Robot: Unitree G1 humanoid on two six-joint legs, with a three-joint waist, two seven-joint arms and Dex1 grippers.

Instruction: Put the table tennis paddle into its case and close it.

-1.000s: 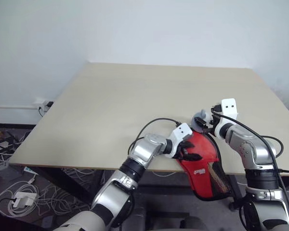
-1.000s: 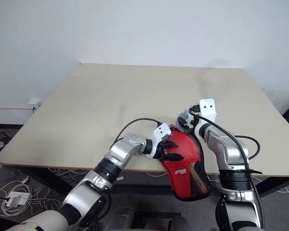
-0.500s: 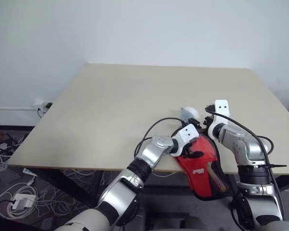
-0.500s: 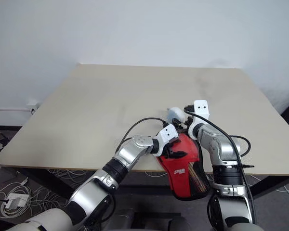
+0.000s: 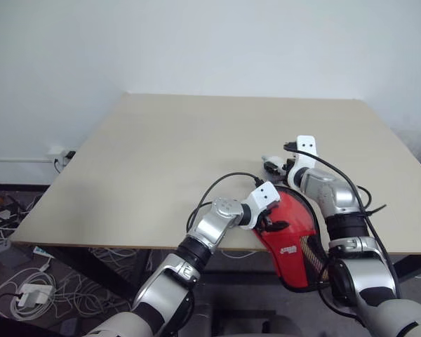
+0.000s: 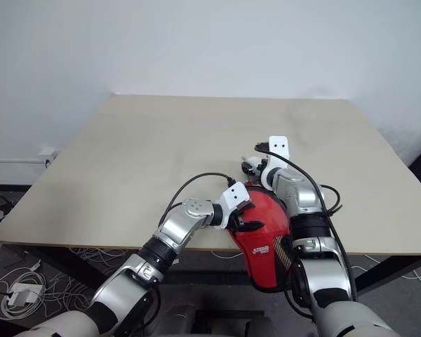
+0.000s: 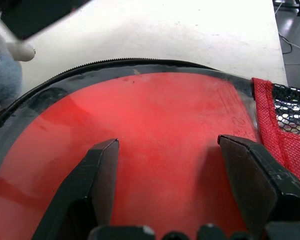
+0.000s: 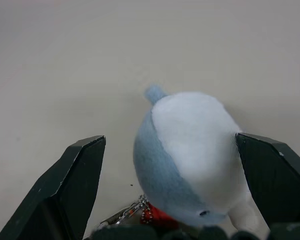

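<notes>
The case (image 5: 291,232), red with a black zipper rim (image 7: 140,64) and a mesh section (image 7: 290,105), lies at the table's near edge, and its lower part hangs over that edge. My left gripper (image 5: 275,223) is open, its two fingers spread flat against the red panel (image 7: 165,110). At the case's far end my right gripper (image 5: 272,166) is open, with a small blue-and-white plush charm (image 8: 190,155) between its fingers, not clamped. A short chain (image 8: 127,215) runs from the charm. The table tennis paddle is hidden.
The beige table (image 5: 168,154) stretches bare away from the case toward a white wall. Its front edge runs just under my grippers. Cables and a power strip (image 5: 28,291) lie on the floor at the left.
My right gripper has moved forward and to the left along the table, and the plush charm now sits between its open fingers. My left gripper has stayed on the case.
</notes>
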